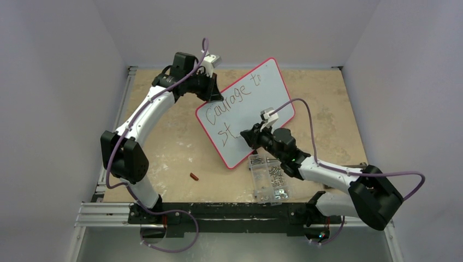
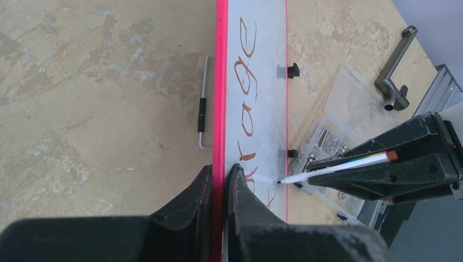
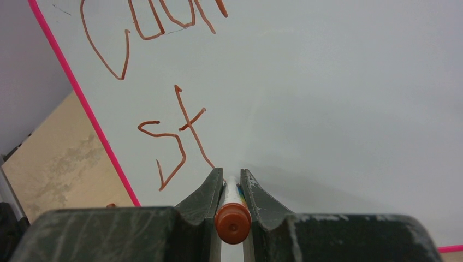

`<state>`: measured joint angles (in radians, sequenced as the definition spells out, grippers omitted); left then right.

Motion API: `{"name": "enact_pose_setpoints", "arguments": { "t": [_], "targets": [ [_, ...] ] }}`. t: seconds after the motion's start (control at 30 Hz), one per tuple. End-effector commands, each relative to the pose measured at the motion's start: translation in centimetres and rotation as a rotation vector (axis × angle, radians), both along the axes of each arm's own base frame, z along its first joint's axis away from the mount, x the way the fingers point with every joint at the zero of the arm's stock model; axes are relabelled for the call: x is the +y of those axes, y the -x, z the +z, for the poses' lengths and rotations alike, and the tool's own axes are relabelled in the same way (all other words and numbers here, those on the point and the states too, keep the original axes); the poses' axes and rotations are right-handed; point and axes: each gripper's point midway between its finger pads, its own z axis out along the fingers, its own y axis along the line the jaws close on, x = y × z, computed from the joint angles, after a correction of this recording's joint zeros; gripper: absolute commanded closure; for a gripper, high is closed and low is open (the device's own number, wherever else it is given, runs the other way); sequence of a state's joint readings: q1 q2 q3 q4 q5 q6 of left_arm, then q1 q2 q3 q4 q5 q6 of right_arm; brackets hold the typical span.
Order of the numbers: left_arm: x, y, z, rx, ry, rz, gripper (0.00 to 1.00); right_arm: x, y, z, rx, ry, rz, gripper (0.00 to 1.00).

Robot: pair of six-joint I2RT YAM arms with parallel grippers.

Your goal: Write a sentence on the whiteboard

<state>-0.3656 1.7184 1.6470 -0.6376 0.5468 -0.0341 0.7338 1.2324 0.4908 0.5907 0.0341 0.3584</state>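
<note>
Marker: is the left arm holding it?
No, the right gripper grips the marker; the left gripper clamps the whiteboard.

We note a clear screw box [image 1: 267, 177] near right on the table [image 1: 174, 147]; a small red piece [image 1: 194, 176] lies left of it, well apart.

The whiteboard [image 1: 256, 95] sat mid-table [image 1: 174, 142], skewed, between the two arms. The left gripper [image 2: 221, 170] straddled the board's far-left rim, one finger on each face. The sentence [image 1: 236, 101] ran in two lines, the upper across the board, the lower just started near its left edge. The right gripper [image 3: 232, 174], over the board's near half, held a marker [image 3: 232, 221] between its fingers, tip on the board just right of the lower line. A compartment box [image 1: 267, 180] lay just before the board's near corner, with a small loose piece [image 1: 194, 176] to its left, well apart.
</note>
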Motion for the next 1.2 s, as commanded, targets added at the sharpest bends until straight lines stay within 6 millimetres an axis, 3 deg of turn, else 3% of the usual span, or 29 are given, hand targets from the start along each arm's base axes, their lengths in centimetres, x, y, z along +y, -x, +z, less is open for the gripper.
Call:
{"name": "enact_pose_setpoints", "arguments": {
  "t": [0.0, 0.27, 0.53, 1.17],
  "targets": [
    [2.5, -0.6, -2.7, 0.010, -0.156, 0.065, 1.00, 0.2, -2.0, 3.3, -0.065, -0.041, -0.060, 1.00],
    [2.6, -0.4, -2.6, 0.009, -0.159, 0.066, 1.00, 1.2, -3.8, 6.1, -0.128, -0.042, -0.075, 1.00],
    [2.7, -0.5, -2.4, 0.005, -0.163, 0.068, 1.00, 0.1, -2.6, 7.7, -0.151, -0.060, -0.076, 1.00],
    [2.6, -0.6, -2.5, -0.004, -0.156, 0.064, 1.00, -1.9, -1.5, 7.8, -0.231, -0.183, -0.081, 1.00]
  ]
}}
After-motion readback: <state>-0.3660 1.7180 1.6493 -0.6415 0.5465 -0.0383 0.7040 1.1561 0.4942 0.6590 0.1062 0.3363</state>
